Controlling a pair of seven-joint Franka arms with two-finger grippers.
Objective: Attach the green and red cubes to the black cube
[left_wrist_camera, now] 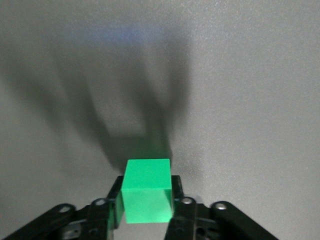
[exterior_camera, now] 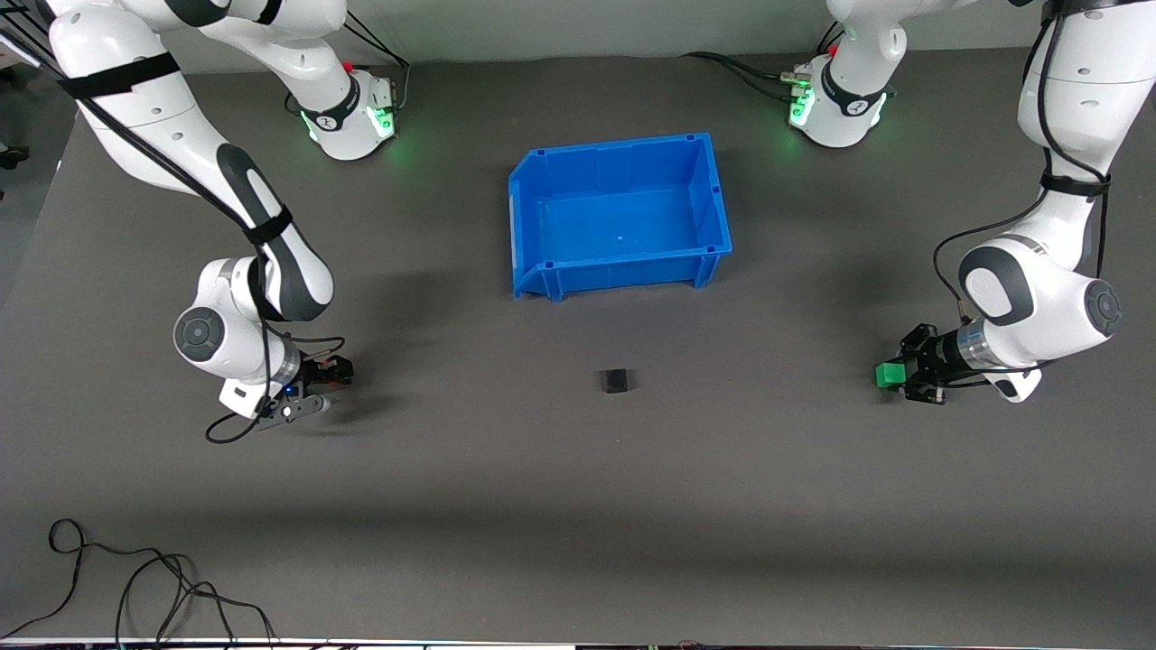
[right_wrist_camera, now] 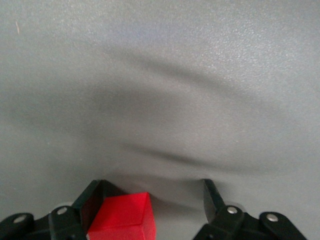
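The black cube [exterior_camera: 616,380] sits alone on the table, nearer the front camera than the blue bin. The green cube [exterior_camera: 890,375] [left_wrist_camera: 146,187] is at the left arm's end of the table, and my left gripper [exterior_camera: 906,376] [left_wrist_camera: 147,200] is shut on it, one finger pressed to each side. At the right arm's end, my right gripper [exterior_camera: 330,373] [right_wrist_camera: 152,192] stands low over the table and open. The red cube [right_wrist_camera: 122,217] rests between its fingers, against one finger [right_wrist_camera: 92,202] and apart from the other. The front view hides the red cube.
The blue bin [exterior_camera: 713,194] stands between the two arm bases, farther from the front camera than the black cube. A loose black cable [exterior_camera: 135,578] lies at the table's front edge at the right arm's end.
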